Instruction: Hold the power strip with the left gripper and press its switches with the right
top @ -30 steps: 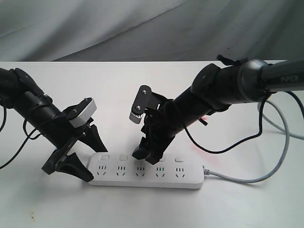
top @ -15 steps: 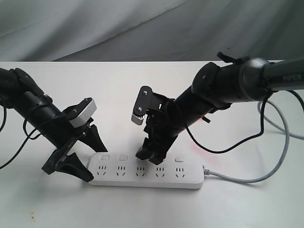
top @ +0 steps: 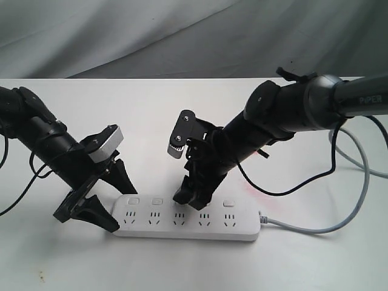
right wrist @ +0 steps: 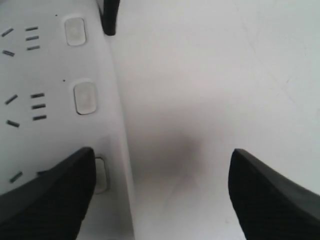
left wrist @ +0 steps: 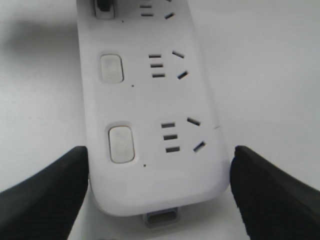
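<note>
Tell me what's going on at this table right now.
Two robot arms are working on a white power strip lying flat on the table. The left end effector grips the strip's free end, one finger against each long side. The right end effector is open, with one fingertip down on a switch near the middle of the row and the other off the strip. Whether the switch is pressed can't be told.
</note>
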`<state>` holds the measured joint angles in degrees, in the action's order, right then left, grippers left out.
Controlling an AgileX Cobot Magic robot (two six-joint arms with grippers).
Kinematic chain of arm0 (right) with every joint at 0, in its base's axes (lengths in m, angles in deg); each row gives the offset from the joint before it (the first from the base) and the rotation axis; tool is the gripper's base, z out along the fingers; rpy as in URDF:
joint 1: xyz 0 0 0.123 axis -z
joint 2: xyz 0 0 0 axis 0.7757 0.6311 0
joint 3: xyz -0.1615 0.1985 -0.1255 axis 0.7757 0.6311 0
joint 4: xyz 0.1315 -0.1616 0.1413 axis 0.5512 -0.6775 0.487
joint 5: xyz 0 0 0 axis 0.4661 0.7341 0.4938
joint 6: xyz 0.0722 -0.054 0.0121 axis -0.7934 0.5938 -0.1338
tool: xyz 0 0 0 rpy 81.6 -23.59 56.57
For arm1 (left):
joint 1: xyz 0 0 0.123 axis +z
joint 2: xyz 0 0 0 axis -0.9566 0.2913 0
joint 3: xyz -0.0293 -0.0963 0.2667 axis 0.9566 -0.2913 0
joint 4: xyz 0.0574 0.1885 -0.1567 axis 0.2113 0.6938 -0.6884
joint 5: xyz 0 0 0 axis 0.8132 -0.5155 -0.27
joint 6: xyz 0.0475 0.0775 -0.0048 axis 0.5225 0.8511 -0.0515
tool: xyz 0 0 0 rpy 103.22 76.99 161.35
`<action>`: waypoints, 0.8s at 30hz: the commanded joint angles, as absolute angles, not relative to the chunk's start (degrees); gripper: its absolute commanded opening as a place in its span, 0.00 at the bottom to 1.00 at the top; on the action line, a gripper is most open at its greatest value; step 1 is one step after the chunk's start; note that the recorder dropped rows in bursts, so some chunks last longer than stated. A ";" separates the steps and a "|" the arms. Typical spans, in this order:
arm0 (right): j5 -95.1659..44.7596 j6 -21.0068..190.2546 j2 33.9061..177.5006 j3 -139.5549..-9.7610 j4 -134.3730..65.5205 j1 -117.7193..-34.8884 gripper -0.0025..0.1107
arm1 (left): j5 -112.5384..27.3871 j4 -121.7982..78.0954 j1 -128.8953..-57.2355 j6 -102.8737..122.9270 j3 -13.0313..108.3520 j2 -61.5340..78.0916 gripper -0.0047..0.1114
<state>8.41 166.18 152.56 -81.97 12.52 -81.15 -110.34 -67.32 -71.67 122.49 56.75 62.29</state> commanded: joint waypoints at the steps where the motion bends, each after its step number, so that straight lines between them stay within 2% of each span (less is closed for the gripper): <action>1: 7.71 169.48 146.98 -81.53 15.05 -79.01 0.63 | -105.43 -65.70 -71.98 122.99 56.33 62.75 0.56; 8: 16.16 169.61 144.44 -81.53 14.64 -73.58 0.63 | -105.43 -65.70 -71.98 122.99 56.33 62.75 0.56; 24: 17.49 170.47 151.46 -81.53 14.35 -73.73 0.63 | -105.43 -65.70 -71.98 122.99 56.33 62.75 0.56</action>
<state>16.88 170.03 151.34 -81.67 14.60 -73.79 -110.34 -67.32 -71.67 122.49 56.75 62.29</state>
